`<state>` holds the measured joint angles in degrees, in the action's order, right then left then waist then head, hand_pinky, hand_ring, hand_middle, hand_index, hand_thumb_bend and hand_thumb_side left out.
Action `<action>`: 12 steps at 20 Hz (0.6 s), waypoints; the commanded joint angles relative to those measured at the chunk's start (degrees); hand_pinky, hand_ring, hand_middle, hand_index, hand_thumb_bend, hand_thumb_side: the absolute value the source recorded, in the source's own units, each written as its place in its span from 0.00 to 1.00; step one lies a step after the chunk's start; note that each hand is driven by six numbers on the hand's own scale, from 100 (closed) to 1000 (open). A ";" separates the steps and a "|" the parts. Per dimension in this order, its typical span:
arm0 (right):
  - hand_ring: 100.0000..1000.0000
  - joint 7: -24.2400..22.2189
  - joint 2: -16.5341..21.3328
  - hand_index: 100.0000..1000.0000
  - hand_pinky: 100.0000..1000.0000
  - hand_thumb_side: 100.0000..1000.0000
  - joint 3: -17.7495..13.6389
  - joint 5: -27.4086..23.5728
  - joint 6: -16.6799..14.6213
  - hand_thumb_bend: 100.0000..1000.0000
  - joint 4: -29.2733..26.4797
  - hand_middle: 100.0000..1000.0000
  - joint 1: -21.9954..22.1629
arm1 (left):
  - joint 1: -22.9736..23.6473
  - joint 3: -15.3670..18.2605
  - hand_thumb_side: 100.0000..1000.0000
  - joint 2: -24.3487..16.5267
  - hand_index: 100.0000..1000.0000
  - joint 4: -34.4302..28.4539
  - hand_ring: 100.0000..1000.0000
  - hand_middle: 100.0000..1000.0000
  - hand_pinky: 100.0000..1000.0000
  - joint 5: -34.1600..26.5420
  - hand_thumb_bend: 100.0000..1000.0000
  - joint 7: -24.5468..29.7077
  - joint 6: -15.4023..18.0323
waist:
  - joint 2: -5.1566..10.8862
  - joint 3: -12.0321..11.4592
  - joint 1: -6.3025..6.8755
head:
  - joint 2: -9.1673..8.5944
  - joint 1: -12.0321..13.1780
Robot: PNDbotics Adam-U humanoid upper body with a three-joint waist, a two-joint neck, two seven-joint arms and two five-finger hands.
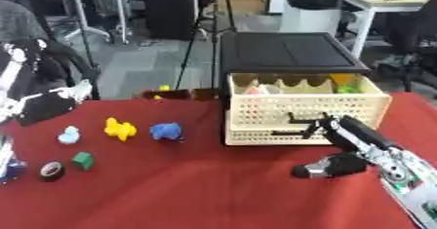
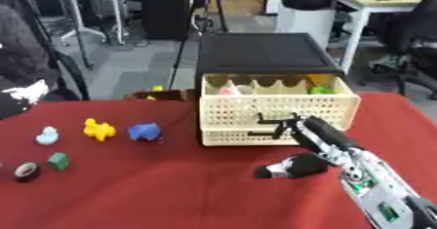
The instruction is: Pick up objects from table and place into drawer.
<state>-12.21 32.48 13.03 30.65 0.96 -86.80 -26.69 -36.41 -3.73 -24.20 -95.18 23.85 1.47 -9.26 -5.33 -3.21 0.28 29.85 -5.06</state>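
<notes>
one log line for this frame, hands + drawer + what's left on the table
right robot hand: at open drawer front, grip unclear | left robot hand: raised at left edge | on table: blue toy, yellow toy, green block, tape roll

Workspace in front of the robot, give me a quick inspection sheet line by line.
Surface: red cloth table.
Job's things: cream drawer pulled open, items inside; yellow toy, blue toy, pale blue toy, green block, tape roll on the cloth.
Clutter: brown box at far edge.
Hands: right hand at drawer front, fingers unclear; left hand raised at left edge.
Cables: nothing seen.
Surroundings: black cabinet, desks, chairs.
</notes>
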 commanded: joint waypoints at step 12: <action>0.00 1.17 2.62 0.65 0.00 0.70 -1.85 1.46 0.41 1.00 1.79 0.00 -2.69 | -1.04 0.97 0.24 -0.98 0.64 -1.49 0.44 0.46 0.47 -0.65 0.35 -0.33 0.19 | -0.14 -1.67 0.47 | -1.57 -0.51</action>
<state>-11.33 33.10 12.24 31.49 1.31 -84.87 -28.21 -36.41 -3.59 -24.20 -95.51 23.46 1.36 -9.14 -6.10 -4.83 0.68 29.00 -5.34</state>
